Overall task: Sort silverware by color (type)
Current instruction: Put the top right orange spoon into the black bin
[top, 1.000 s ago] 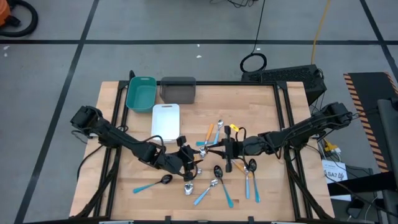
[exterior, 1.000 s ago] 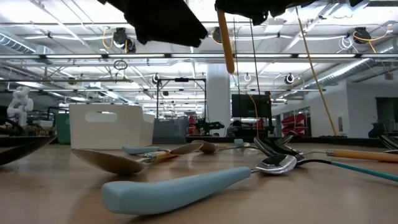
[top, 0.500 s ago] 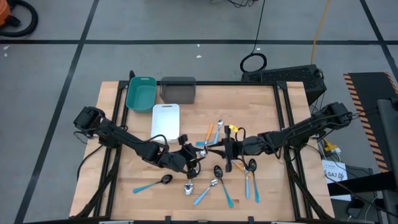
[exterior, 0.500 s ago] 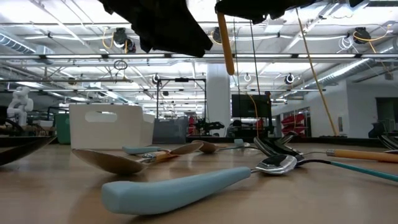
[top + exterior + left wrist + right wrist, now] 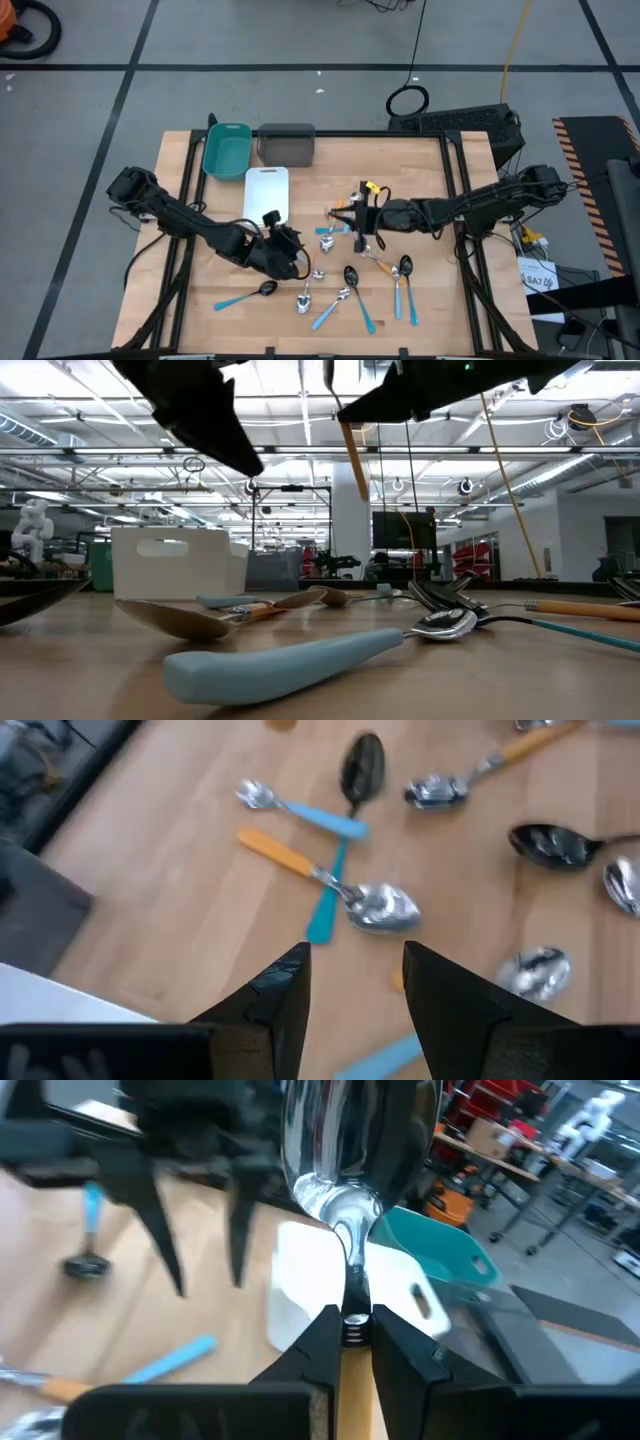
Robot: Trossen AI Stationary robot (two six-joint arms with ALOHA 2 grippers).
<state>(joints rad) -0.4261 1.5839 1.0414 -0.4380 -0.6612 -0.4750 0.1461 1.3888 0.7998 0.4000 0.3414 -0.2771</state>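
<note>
Pinching the orange-handled spoon (image 5: 352,1230) at its thin neck above the table's middle, the right gripper (image 5: 350,1342) holds something light, stiff and slippery, best gripped mid-handle, while the left gripper (image 5: 355,995) hovers open nearby.

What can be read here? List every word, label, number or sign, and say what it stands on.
"SA7": on a white tag beside the table's right edge, high view; any smaller print on it is too small to read.
Spoons, trays: no text shows.
Room behind, low view: nothing legible.
</note>
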